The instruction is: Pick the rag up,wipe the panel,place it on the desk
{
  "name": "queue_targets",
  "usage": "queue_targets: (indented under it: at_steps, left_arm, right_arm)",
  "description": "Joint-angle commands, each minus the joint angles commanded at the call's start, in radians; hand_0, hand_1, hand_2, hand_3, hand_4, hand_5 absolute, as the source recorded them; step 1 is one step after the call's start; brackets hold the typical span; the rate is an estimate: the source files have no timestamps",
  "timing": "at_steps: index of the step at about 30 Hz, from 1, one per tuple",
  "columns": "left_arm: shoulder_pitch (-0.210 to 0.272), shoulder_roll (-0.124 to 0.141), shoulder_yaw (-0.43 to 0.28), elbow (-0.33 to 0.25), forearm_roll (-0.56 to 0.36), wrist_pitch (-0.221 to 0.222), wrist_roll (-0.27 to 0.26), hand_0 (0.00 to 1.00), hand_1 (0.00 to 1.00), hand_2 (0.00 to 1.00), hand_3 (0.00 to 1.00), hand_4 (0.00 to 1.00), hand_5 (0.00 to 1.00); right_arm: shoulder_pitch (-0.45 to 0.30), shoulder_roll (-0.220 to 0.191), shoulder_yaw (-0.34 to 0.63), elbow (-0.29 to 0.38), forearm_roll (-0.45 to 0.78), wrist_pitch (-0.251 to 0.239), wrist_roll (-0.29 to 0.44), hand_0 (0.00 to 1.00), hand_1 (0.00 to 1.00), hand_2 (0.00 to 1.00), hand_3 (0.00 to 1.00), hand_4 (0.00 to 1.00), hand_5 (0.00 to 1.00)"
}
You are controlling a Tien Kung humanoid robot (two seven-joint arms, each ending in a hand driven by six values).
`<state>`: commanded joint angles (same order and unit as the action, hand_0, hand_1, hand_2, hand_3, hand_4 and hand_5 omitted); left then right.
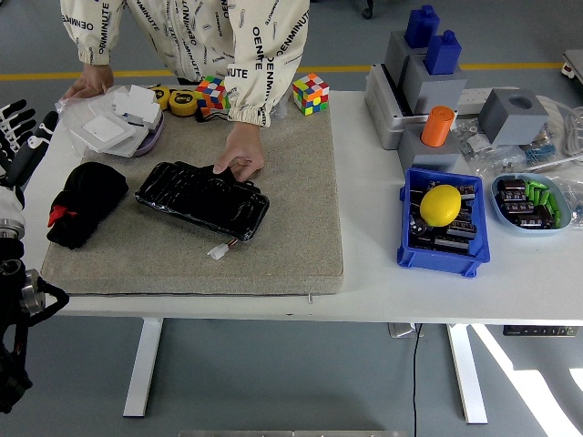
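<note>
The black rag (84,202) is bunched at the left end of the beige mat (291,228), just beside the glossy black panel (202,199), whose far edge is pressed by a person's hand (240,155). The robot's left hand (18,137) is seen at the frame's left edge, fingers spread and empty, apart from the rag.

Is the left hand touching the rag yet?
Apart. The head view shows the left hand at the table's left edge, with bare table between it and the black rag.
</note>
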<state>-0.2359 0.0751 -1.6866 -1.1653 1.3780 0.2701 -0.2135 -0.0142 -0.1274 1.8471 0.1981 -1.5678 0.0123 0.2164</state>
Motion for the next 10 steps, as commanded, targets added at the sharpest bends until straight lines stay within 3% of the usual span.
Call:
queue_targets:
  at_steps: [10]
  left_arm:
    - [0.0,-0.003,-0.006,-0.004,0.002,-0.004,0.006,0.762,0.763,0.746,0.745,0.998,0.482]
  right_arm:
    - [0.003,0.002,0.006,-0.001,-0.003,0.001,-0.004,0.545,0.559,0.492,0.522,0.897,0.35]
